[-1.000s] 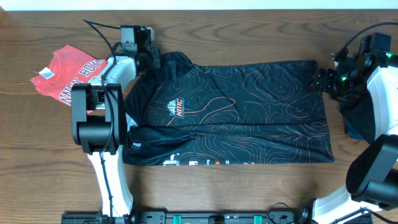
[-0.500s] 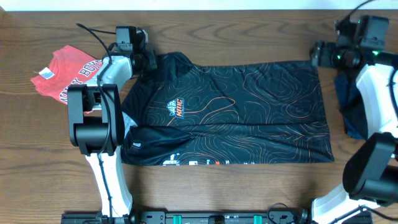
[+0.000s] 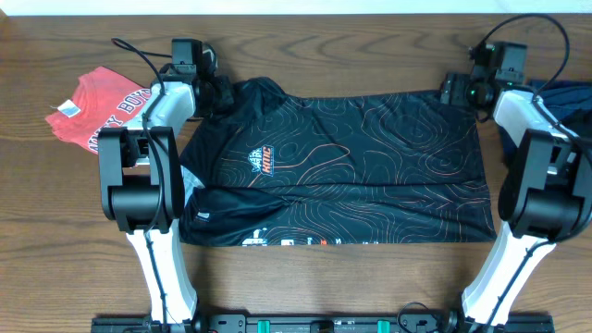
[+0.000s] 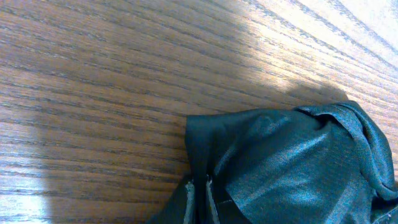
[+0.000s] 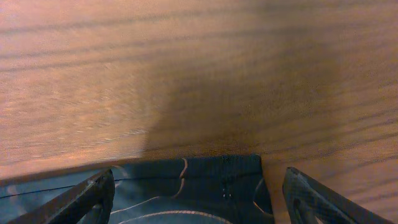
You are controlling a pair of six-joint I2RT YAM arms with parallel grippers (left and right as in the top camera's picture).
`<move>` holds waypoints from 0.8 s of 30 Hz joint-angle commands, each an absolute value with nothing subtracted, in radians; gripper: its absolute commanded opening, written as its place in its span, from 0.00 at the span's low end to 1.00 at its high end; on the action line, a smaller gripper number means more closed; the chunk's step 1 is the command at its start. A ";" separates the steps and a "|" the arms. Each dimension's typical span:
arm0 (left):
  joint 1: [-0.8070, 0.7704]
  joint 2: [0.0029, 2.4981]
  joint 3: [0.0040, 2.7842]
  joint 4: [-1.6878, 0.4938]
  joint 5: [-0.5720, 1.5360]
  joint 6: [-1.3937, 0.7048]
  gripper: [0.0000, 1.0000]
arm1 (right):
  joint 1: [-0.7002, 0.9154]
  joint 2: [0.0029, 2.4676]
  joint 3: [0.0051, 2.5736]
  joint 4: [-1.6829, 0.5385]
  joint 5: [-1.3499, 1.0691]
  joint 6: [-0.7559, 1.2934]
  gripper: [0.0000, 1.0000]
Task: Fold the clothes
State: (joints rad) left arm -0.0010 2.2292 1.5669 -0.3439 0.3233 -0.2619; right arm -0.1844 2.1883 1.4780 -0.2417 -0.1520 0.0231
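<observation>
A black jersey (image 3: 351, 166) with thin contour lines and an orange logo lies spread flat across the table. My left gripper (image 3: 218, 92) sits at its far left corner. In the left wrist view that gripper (image 4: 199, 185) is shut on a bunched fold of the jersey (image 4: 292, 162). My right gripper (image 3: 451, 90) hovers open at the far right corner. In the right wrist view the jersey's hem corner (image 5: 211, 193) lies between the spread fingers (image 5: 93, 196), and the right gripper (image 5: 199, 175) holds nothing.
A red tee (image 3: 97, 109) with white lettering lies crumpled at the far left. A navy piece (image 3: 566, 92) shows behind the right arm at the right edge. The left arm's body (image 3: 139, 180) stands over the jersey's left side.
My right gripper has swung left and toward the table's far edge, reaching the jersey's far right corner. The left gripper stays shut on the far left corner, barely shifted.
</observation>
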 commanded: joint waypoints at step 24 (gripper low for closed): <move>0.006 2.175 1.583 -0.393 0.322 -0.266 0.06 | -0.185 2.212 1.478 -0.262 -0.027 0.127 0.01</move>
State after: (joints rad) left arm -0.0006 2.2234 1.5677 -0.3794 0.3233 -0.2653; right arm -0.1844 2.2059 1.4780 -0.2489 -0.0822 0.0952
